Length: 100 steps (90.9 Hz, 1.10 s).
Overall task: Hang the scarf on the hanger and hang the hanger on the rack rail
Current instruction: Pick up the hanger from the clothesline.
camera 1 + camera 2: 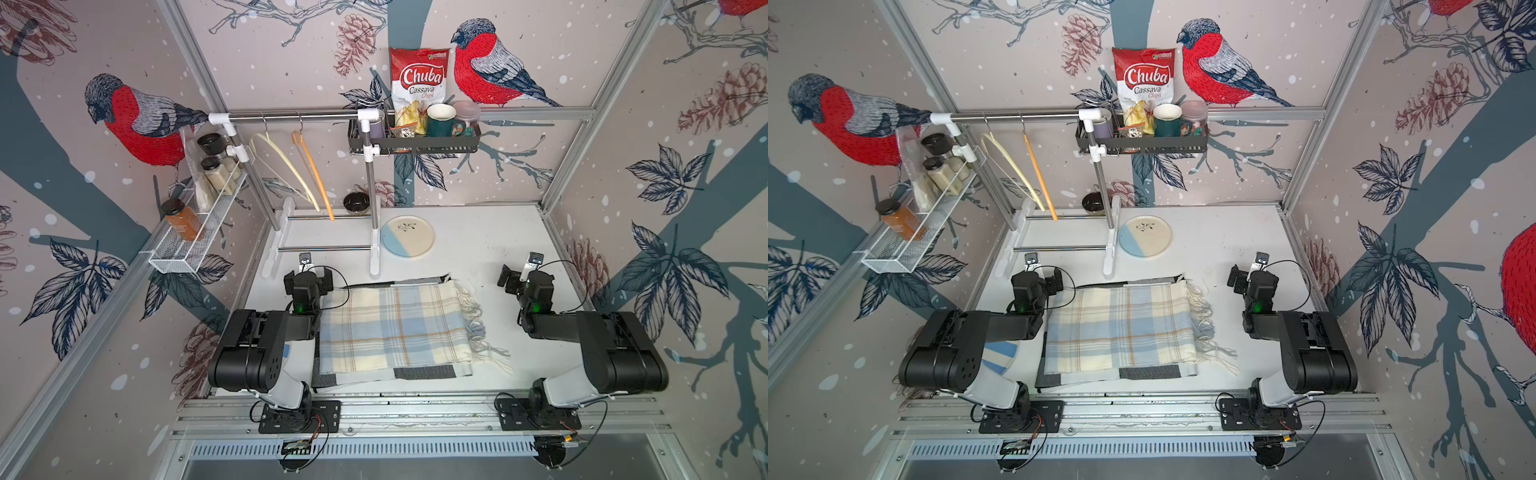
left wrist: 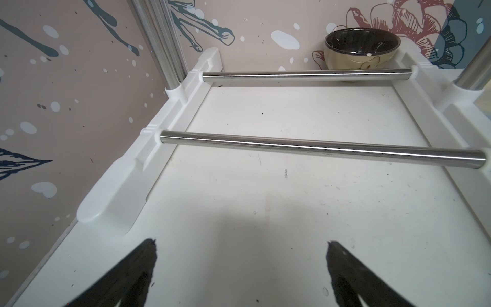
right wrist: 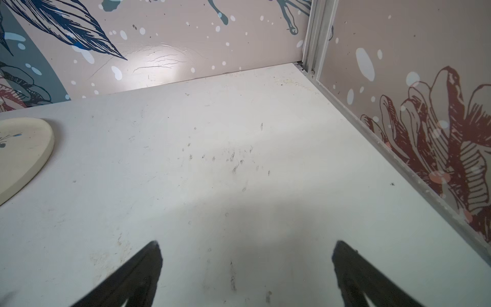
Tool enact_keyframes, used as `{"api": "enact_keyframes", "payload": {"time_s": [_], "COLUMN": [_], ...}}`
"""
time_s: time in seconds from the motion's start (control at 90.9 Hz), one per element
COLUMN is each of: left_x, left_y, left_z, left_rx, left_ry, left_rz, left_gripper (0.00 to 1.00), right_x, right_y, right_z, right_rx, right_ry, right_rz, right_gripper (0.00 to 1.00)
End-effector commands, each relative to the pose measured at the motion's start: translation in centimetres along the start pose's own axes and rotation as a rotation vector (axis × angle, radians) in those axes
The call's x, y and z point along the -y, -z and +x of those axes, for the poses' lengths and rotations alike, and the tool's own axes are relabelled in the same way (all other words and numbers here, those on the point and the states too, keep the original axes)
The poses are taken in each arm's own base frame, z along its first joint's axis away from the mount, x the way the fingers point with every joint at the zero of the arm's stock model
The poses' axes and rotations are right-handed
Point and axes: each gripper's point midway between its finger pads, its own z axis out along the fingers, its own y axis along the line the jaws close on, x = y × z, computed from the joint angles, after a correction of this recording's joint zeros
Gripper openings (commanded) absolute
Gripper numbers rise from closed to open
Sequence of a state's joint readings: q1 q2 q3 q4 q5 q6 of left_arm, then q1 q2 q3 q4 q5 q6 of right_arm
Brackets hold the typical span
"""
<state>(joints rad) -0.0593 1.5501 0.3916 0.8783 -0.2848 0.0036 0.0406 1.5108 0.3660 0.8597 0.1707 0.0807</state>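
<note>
Left fingers [image 2: 132, 273] apart; scarf [image 1: 395, 328] visible only in top views.

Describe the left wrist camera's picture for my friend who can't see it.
The left hand, two dark fingers spread wide with nothing between them, faces a white table. Ahead lies a rack's white base with two steel crossbars, and a dark-lined bowl sits beyond the far bar by the patterned wall.
</note>
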Motion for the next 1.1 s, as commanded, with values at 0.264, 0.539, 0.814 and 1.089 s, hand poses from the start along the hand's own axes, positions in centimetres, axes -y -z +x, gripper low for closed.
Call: {"api": "enact_keyframes", "payload": {"time_s": [0.264, 0.539, 0.814, 1.089], "left_x": [0.1, 0.2, -3.6, 1.4], "left_y": [0.0, -0.1, 9.0, 15.8], "left_z": [-0.4, -0.3, -6.3, -10.5], "left_rx": [0.012, 0.009, 0.155, 0.077], "left_ry": [0.003, 0.000, 0.146, 0.488], "left_rz": [0.007, 0.011, -0.328, 0.234], "left_gripper": [0.98, 0.98, 0.98, 0.83], "right_x": [-0.1, 0.0, 0.2, 2.8], "right_y": [0.0, 0.0, -0.1, 2.3], "right_z": [-0.6, -0.7, -0.6, -6.2], "right_rx": [0.020, 0.020, 0.015, 0.015], "right_ry": [-0.005, -0.014, -0.034, -0.142], "right_rz": [-0.002, -0.011, -0.031, 0.168], "right_gripper": [1.00, 1.00, 1.00, 1.00]}}
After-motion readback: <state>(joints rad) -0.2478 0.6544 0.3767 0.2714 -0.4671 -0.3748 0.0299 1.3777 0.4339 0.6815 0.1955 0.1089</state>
